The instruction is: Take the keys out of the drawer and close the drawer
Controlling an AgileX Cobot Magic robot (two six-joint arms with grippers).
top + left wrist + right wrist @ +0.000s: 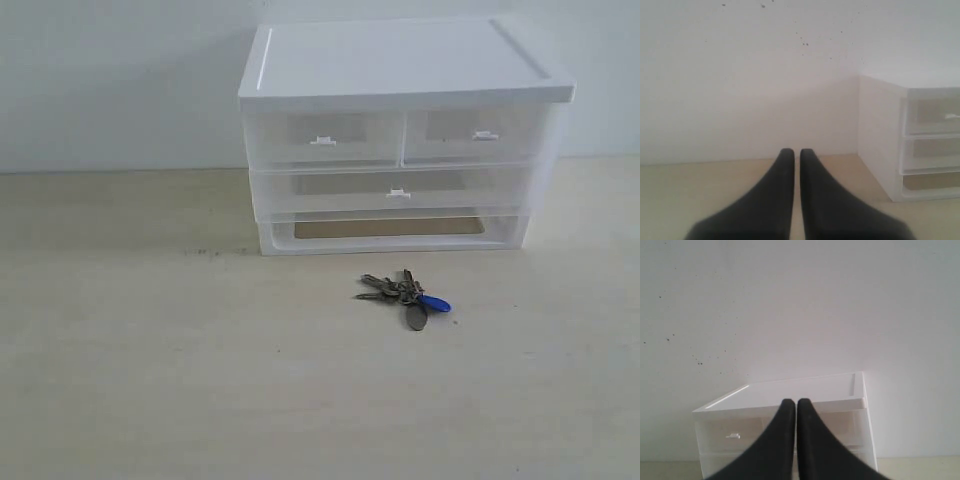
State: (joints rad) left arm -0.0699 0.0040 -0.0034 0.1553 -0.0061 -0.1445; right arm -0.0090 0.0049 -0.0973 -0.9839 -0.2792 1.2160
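Note:
The keys (407,295), a grey bunch with a bright blue cap, lie on the tabletop a little in front of the white unit (400,60). The wide translucent drawer (398,190) sits flush in the unit, with its small white tab handle at the centre. Neither gripper shows in the exterior view. My left gripper (796,152) is shut and holds nothing; it hovers over the table with the unit's side (880,135) off to one side. Also shut and holding nothing, my right gripper (796,402) faces the unit's front (730,435) from a distance.
Two half-width upper drawers (325,137) (480,132) are pushed in. A shallow open slot (390,228) runs along the unit's base. A white wall (120,80) stands behind the unit. The pale tabletop (150,350) spreads out in front.

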